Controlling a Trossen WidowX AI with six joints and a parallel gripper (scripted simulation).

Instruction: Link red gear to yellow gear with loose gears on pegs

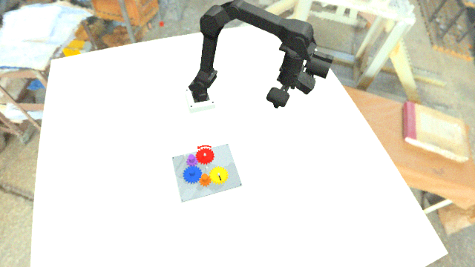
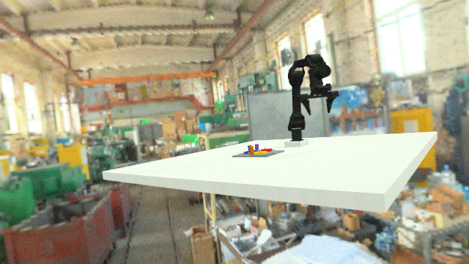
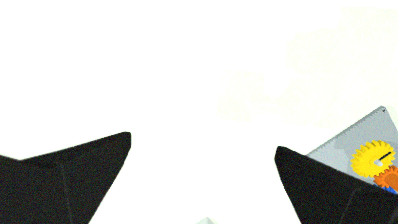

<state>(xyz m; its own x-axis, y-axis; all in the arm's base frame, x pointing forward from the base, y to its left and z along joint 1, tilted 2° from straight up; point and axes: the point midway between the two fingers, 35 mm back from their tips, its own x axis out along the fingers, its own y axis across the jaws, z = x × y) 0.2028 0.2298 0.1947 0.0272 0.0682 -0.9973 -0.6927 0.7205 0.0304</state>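
The grey board (image 1: 231,163) (image 3: 350,134) bears the red gear (image 1: 201,158) (image 2: 267,149) and the yellow gear (image 1: 215,178) (image 3: 363,162) with its black stripe. A small purple gear (image 1: 191,160) (image 2: 256,147) stands beside the red gear. A large blue gear (image 1: 192,174) (image 2: 246,152) is between the purple gear and a small orange gear (image 1: 205,180) (image 2: 250,149) (image 3: 392,181). The orange gear is beside the yellow gear. Neighbouring rims appear to meet; these four look flat on the board. My gripper (image 2: 319,113) (image 3: 204,145) is open and empty, high above the table, away from the board.
The white table (image 1: 297,185) (image 2: 311,172) carries the board and the arm's white base (image 1: 202,107) (image 2: 296,144). An empty peg (image 1: 206,167) shows between the red and yellow gears. The red arrow (image 1: 198,147) is beside the red gear.
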